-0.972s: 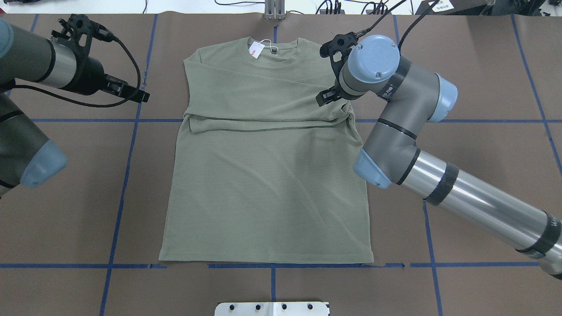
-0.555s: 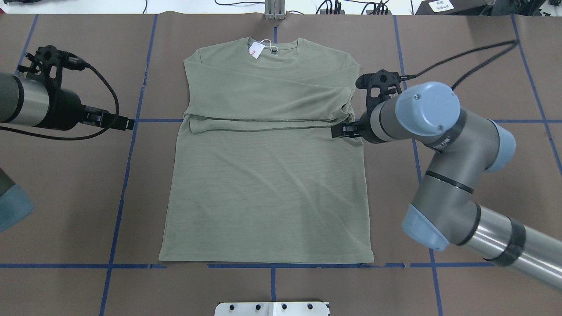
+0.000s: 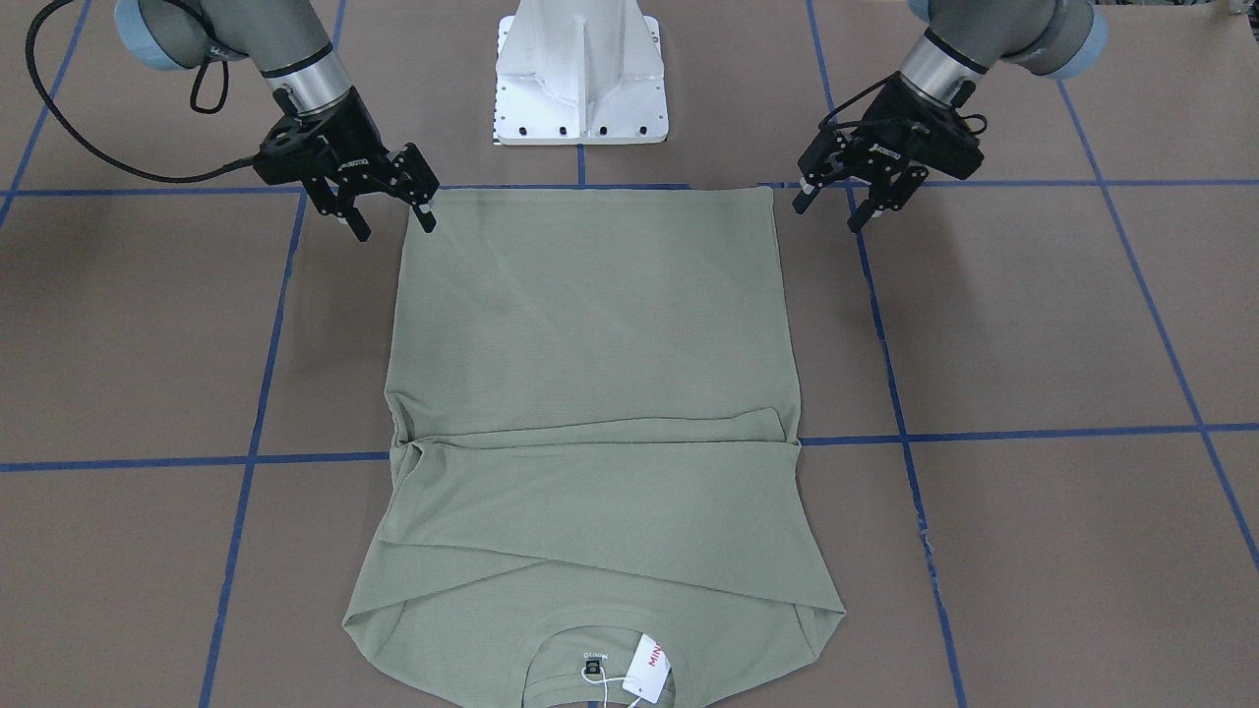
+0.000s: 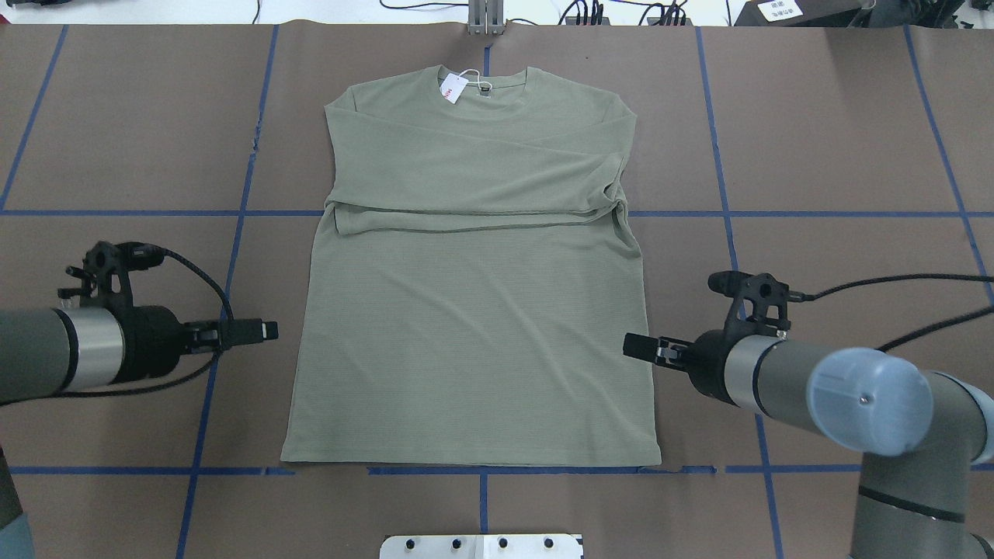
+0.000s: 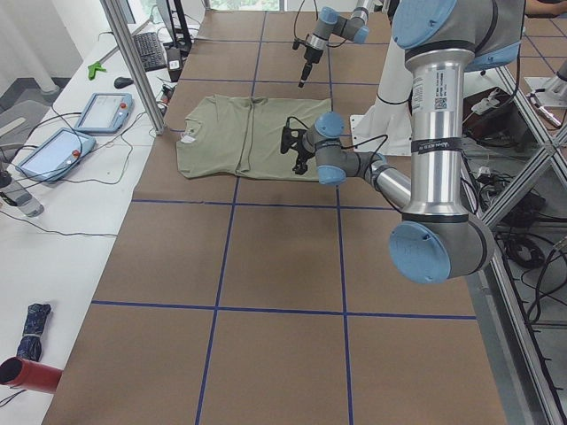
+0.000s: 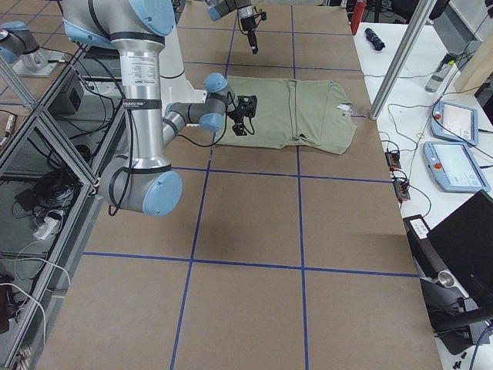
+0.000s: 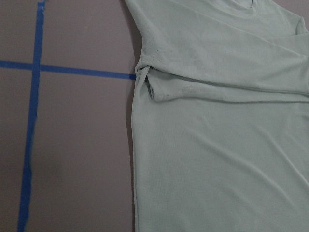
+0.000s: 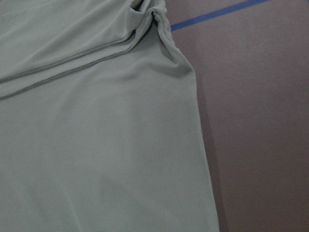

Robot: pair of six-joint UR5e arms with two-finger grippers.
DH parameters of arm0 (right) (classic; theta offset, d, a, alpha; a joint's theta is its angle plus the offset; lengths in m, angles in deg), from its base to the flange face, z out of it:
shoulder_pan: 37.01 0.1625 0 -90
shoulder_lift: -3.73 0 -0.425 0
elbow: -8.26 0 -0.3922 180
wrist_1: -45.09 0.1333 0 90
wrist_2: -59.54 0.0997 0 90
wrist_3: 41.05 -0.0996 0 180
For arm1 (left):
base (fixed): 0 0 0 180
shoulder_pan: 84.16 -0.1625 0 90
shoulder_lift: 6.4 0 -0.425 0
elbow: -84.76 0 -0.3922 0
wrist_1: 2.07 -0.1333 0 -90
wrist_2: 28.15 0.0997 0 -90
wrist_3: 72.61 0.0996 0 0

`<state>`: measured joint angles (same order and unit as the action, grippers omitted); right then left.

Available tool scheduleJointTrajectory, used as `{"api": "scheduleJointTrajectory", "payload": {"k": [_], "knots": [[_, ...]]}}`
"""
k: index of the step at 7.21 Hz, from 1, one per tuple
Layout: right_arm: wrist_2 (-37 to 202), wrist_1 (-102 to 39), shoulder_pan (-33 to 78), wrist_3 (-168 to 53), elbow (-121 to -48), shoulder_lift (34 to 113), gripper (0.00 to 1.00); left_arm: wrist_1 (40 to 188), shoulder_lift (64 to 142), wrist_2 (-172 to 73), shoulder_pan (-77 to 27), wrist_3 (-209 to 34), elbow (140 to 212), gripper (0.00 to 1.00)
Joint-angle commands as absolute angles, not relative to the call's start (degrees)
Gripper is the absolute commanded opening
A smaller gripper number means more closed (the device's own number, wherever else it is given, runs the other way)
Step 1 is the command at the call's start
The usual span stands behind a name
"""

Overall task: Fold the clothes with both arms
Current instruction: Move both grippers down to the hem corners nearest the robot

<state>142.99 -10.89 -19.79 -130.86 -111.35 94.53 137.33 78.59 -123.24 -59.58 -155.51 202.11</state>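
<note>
Bench: a brown cover [image 4: 839, 140] crossed by blue tape lines [image 4: 124, 213] in a grid, one of which passes under the shirt at its sleeve fold.
Room: beyond the shirt's collar end stand a white side table [image 5: 62, 204] with two tablets [image 5: 104, 111] and a metal post [image 5: 133, 62]. A white pedestal [image 3: 580, 88] stands just past the shirt's hem.
Left tool [image 4: 260, 330]: just off the shirt's left edge, beside the lower body, with fingers spread and gripping nothing.
Shirt [image 4: 474, 326]: sage green and flat at mid-bench, collar away from the robot and hem toward the pedestal. Both sleeves are folded across the chest, with a hang tag [image 4: 453, 88] at the collar.
Right tool [image 4: 633, 345]: at the shirt's right edge, beside the lower body, with fingers spread and empty. No tip touches the cloth.
Change: 0.6 s ago both tools were level with the shirt's sleeve fold, the right one at the cloth's edge there. Both have drawn back toward the hem, and the shirt lies as before.
</note>
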Motion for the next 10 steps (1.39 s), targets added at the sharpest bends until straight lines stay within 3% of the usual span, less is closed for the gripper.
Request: {"api": "scheduleJointTrajectory", "payload": {"k": [1,2,9,10], "knots": [[136.72,-9.05,-25.40,-135.61,-112.50,97.95,0.95,134.63,77.53,-116.14,-68.76,-164.25,201.66,0.74],[136.53,-10.88,-25.67,-137.71,-112.50,97.86,0.93,131.99,77.88,-115.26,-70.44,-167.24,201.57,0.68],[134.25,-11.86,-26.99,-137.99,-112.59,97.78,0.95,131.44,81.40,-113.75,-74.23,-167.89,197.53,0.67],[133.64,-11.86,-27.60,-137.99,-112.50,97.78,0.95,131.44,81.40,-113.75,-74.49,-167.89,197.61,0.60]]}}
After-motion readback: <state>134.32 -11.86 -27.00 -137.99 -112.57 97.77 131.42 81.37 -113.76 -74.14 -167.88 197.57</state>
